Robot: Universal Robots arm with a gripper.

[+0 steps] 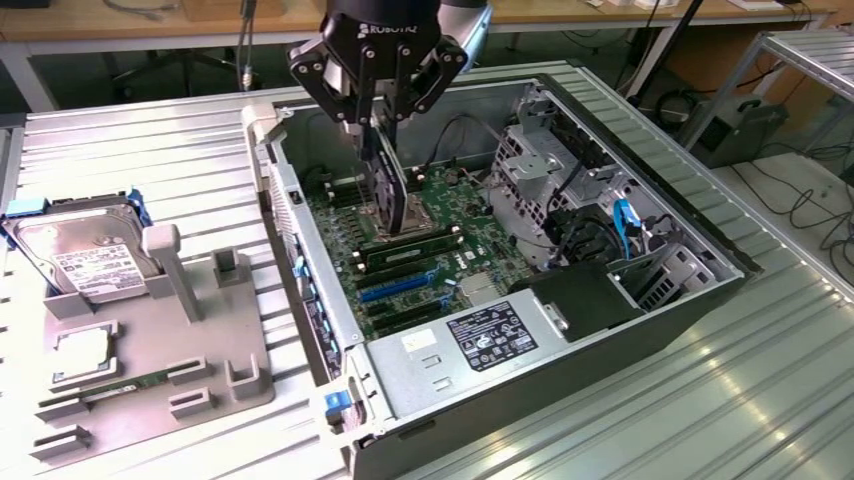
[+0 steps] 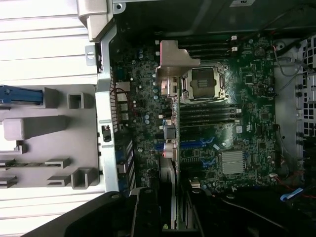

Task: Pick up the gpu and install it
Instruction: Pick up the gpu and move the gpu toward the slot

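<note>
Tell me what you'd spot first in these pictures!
The black end effector grips the gpu, holding it on edge over the green motherboard inside the open computer case. At the exterior view's left, a silver hard drive sits on a grey holder.

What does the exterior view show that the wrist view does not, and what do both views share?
Exterior view: the gripper seen from outside, shut on the black card, which hangs upright over the board; also the hard drive on the grey tray and the labelled power supply.
Wrist view: the card seen edge-on, its metal bracket, and the processor socket.
Both: the card, the green board, the tray and the case wall.
</note>
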